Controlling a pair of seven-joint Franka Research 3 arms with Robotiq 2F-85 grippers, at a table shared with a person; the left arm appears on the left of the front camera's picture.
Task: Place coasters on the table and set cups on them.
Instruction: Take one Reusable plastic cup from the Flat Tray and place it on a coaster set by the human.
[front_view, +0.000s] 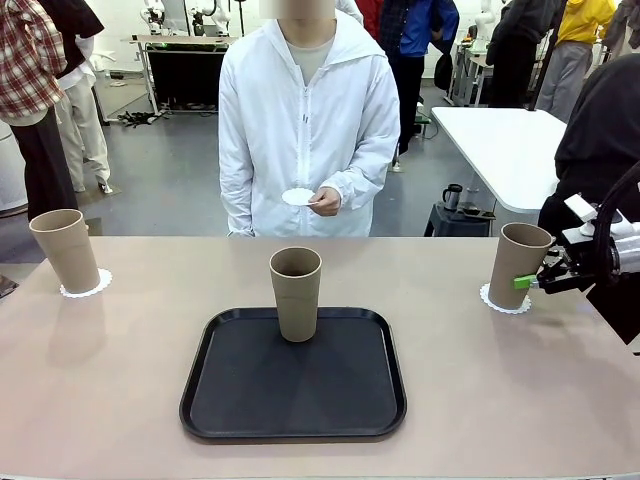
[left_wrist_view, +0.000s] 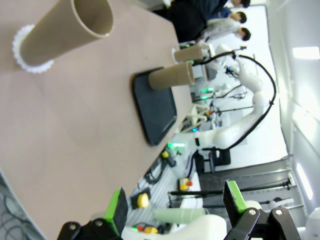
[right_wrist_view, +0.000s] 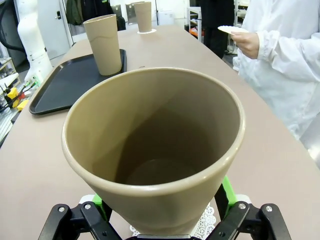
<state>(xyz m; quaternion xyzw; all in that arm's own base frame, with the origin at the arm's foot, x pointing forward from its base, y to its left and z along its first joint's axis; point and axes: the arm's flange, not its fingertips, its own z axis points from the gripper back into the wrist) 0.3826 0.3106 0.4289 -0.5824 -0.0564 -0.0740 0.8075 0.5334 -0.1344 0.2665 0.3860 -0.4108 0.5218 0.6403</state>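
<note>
Three tan cups show. One cup (front_view: 65, 250) stands on a coaster (front_view: 88, 291) at the table's (front_view: 120, 380) far left. Another cup (front_view: 296, 290) stands on the black tray (front_view: 250, 400) in the middle. The right cup (front_view: 520, 262) rests on a coaster (front_view: 500, 302), and my right gripper (front_view: 527, 280) straddles its lower half. In the right wrist view this cup (right_wrist_view: 150, 150) sits between the green pads (right_wrist_view: 227, 192), which stand just off its wall; the right gripper (right_wrist_view: 162, 200) is open. My left gripper (left_wrist_view: 175, 205) is open and empty, above the table's near edge. The person's hand holds another coaster (front_view: 298, 196).
The person in a white jacket (front_view: 300, 120) stands at the far edge, behind the tray. A white table (front_view: 510, 140) lies at the back right. Bare tabletop lies between the tray and each outer cup.
</note>
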